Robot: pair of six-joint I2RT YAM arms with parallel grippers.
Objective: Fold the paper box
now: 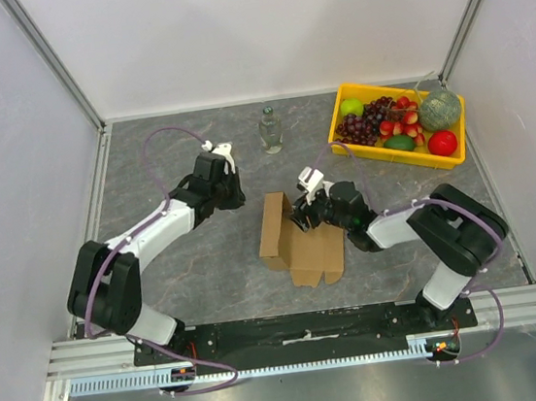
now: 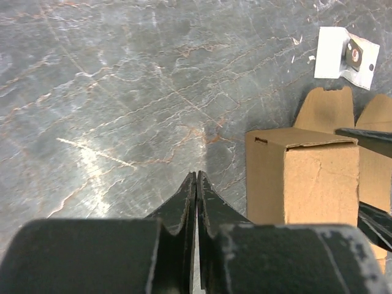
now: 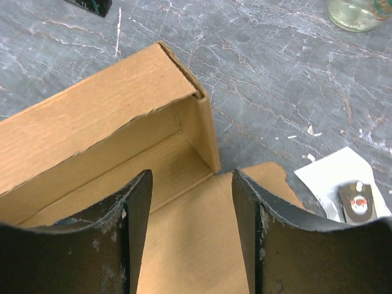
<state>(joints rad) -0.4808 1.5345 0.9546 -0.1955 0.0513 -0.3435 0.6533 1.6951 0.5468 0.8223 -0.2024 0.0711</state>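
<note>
The paper box is seen near the middle of the tabletop in the top view, partly formed. A raised hollow section stands at its 9 o'clock side, and flat flaps are spread on the stone surface toward 5 o'clock. In the left wrist view the box is shown as an upright block with rounded flaps lying behind it.

The right gripper is placed at the box's 1 o'clock edge. Its fingers are spread apart, with nothing pinched, and the flat inner panel and the open end of the raised section are seen between them. Whether the cardboard is touched cannot be told.

The left gripper is held at 10 o'clock from the box, clearly apart from it. Its 2 fingers are pressed together with nothing between them, above bare tabletop.

A white slip carrying a small dark tag is laid just beside 1 flap. A glass bottle is stood at 12 o'clock from the box. A yellow tray filled with fruit is set at 2 o'clock, well apart.
</note>
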